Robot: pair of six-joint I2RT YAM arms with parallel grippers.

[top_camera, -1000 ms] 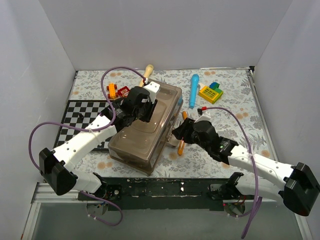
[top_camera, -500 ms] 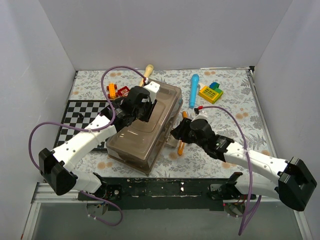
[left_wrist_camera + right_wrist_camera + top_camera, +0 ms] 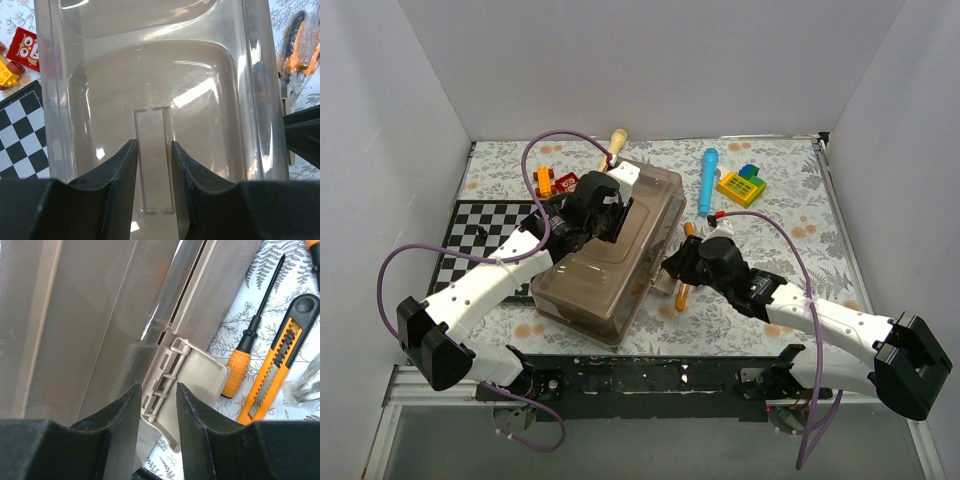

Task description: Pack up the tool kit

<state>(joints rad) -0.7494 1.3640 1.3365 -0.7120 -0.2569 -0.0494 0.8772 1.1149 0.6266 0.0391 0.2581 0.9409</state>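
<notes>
Toolbox (image 3: 610, 270): lid down, on the table (image 3: 800, 200) between the arms.
Left claw (image 3: 153, 146): clamped on lid handle (image 3: 154, 175), pinning the lid.
Right claw (image 3: 156, 390): straddles side latch (image 3: 172, 372), likely to snap it; grip unclear.

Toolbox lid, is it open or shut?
Shut: the lid lies flat on the toolbox. Whether its tan latch is clicked, I cannot tell.

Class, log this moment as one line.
left gripper: shut on lid handle | right gripper: astride latch, grip unclear | screwdriver, utility knife: beside toolbox
</notes>
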